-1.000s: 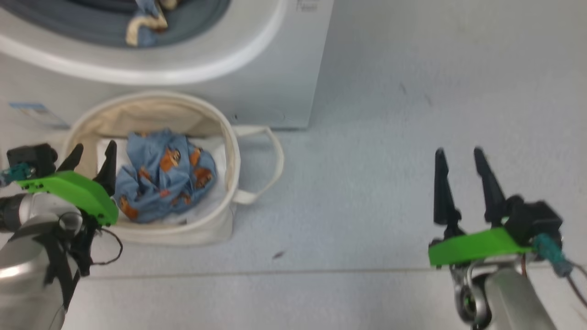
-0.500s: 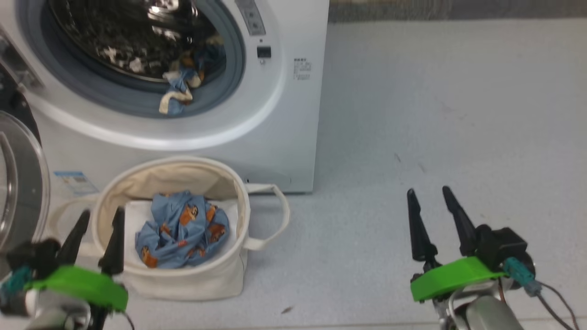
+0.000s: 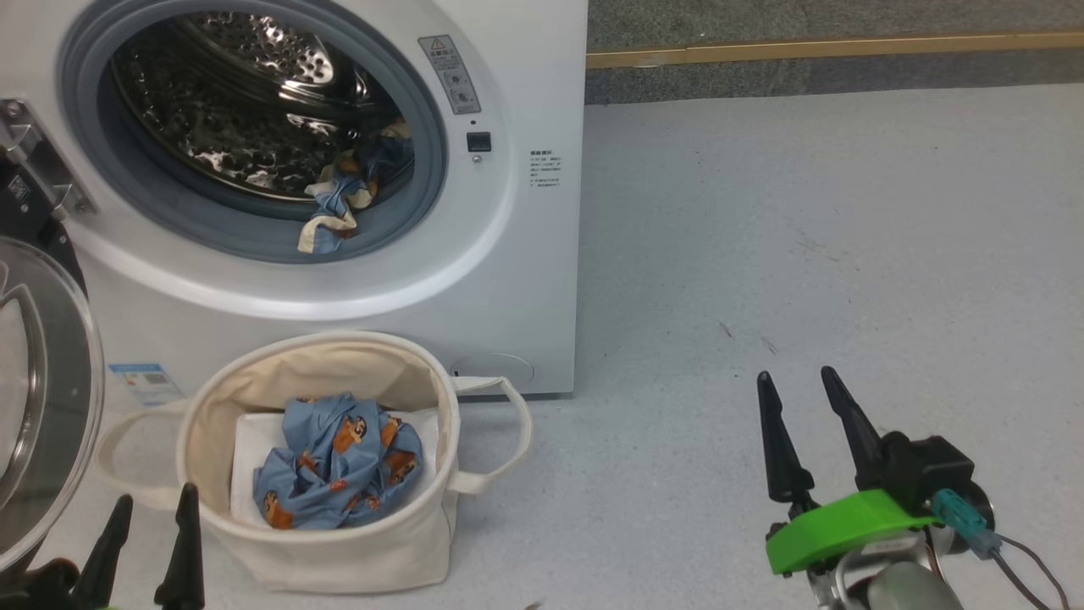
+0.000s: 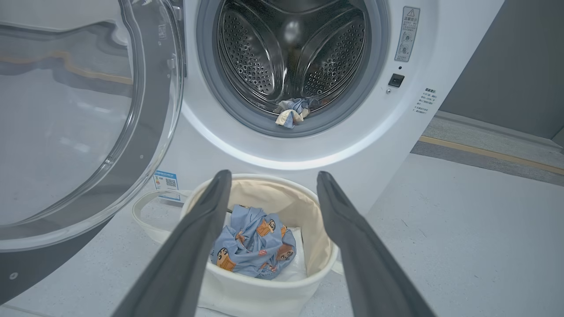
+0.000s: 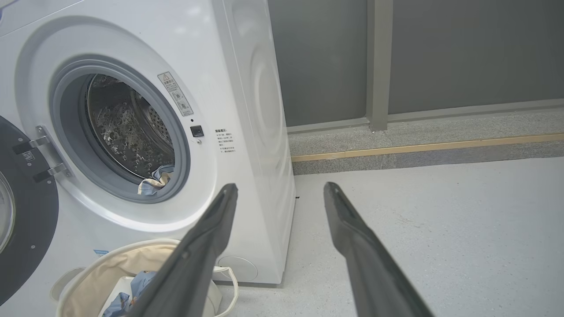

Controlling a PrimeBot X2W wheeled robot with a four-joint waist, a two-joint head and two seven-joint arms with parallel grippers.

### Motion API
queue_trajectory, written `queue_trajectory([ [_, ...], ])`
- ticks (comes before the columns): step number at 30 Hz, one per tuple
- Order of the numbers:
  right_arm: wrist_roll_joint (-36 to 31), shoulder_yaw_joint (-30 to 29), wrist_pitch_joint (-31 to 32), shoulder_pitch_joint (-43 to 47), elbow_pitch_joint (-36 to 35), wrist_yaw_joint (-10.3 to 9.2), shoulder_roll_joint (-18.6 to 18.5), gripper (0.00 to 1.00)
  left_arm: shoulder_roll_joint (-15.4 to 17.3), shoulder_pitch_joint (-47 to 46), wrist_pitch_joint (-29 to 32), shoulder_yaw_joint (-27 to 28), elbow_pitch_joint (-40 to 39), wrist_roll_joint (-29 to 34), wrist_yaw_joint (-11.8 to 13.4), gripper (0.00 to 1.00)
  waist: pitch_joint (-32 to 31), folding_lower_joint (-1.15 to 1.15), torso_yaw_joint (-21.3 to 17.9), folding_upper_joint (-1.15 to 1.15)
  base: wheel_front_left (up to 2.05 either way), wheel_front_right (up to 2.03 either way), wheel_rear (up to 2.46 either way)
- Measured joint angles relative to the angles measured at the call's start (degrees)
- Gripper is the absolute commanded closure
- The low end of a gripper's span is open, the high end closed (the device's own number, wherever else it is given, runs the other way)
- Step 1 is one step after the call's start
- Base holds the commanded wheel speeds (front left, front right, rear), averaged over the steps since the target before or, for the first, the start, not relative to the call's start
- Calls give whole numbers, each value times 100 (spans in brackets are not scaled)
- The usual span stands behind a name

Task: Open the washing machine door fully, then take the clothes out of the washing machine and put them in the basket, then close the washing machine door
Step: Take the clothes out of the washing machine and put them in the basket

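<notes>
The white washing machine (image 3: 542, 254) stands with its door (image 3: 42, 407) swung open to the left. A cream and blue garment (image 3: 334, 207) hangs over the grey gasket at the drum's lower right, also visible as the garment (image 4: 291, 115). The cream basket (image 3: 339, 559) sits on the floor before the machine, holding a light blue garment (image 3: 339, 462) with orange prints. My left gripper (image 3: 155, 500) is open and empty just in front-left of the basket; in its own view the left gripper (image 4: 273, 174) points over the basket. My right gripper (image 3: 796, 377) hangs open and empty over bare floor to the right.
A flat white pad (image 3: 250, 436) lies under the garment in the basket. A blue sticker (image 3: 140, 381) marks the machine's lower front. A grey kerb with a yellow strip (image 3: 830, 47) runs along the back. Pale floor (image 3: 804, 237) spreads right of the machine.
The head camera has tilted up, bringing the drum opening and open door into view. My left gripper has drawn back from the basket's left rim. Both grippers stay open.
</notes>
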Motion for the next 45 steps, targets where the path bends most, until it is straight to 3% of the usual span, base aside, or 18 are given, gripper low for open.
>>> queue_trajectory([
  [14,-51,-94,0,94,53,0,5,0,-3,101,0,-105,-112,112,94,0,13,0,60,0,0,0,0],
  [45,-102,-134,0,90,40,0,42,0,-36,15,7,-209,25,196,30,0,86,0,49,-1,0,0,0],
])
